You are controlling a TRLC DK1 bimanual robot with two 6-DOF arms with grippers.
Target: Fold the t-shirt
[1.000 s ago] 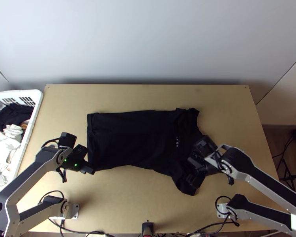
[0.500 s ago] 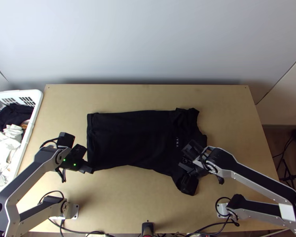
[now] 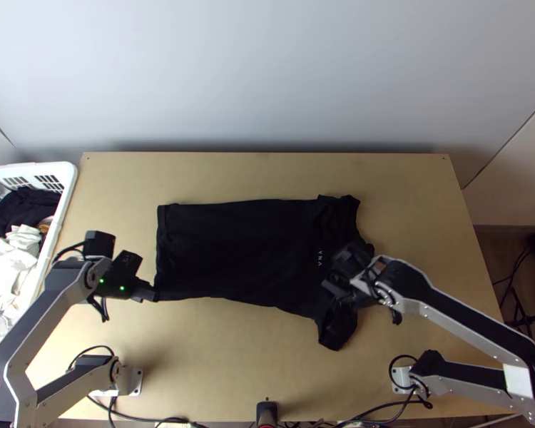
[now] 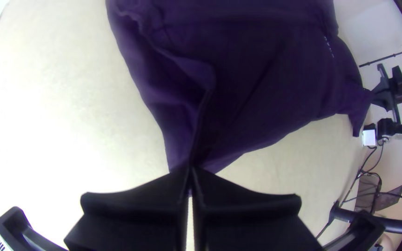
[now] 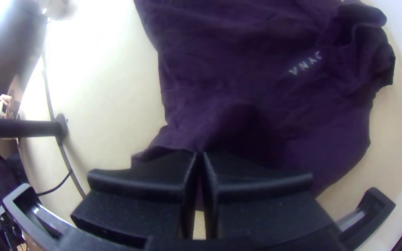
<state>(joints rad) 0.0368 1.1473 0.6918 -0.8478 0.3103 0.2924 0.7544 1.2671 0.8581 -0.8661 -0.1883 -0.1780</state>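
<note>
One shirt [image 3: 239, 250]: the left claw [image 3: 152, 294] pinched it toward the table's [image 3: 114, 185] left edge, the right claw [image 3: 332, 289] near a sleeve [image 3: 337, 332].

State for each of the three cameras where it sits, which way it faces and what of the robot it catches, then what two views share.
Top view: high over the near edge of the table, facing steeply down; shows the left arm and right arm.
Left wrist view: on the left arm's wrist, facing past the left gripper onto the t-shirt.
Right wrist view: on the right arm's wrist, facing past the right gripper onto the t-shirt.
Shared: both wrist views show the t-shirt's pale print and the right gripper.
</note>
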